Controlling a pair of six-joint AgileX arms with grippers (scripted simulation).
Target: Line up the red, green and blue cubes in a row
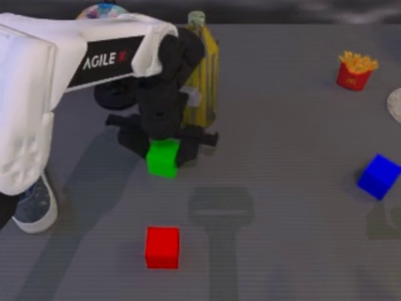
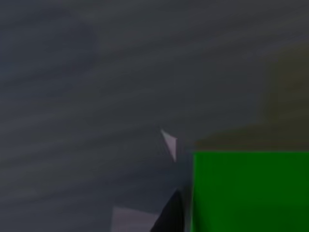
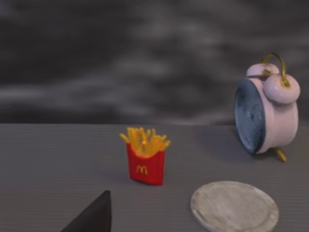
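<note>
Left gripper (image 1: pixel 164 145) clamped on green cube (image 1: pixel 163 158), red cube (image 1: pixel 162 247) at its 6 o'clock, blue cube (image 1: pixel 378 176) at 3 o'clock; right gripper state unreadable.

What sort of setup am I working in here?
Likely a rendered tabletop test scene, not a real room: a flat grey table with plain cubes, a fries carton and an alarm clock against a blank dark backdrop.

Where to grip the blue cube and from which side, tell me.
Grip the blue cube across two opposite flat side faces, coming straight down from above. It sits turned on the table, so rotate the fingers to match its faces. Nothing stands close beside it.
</note>
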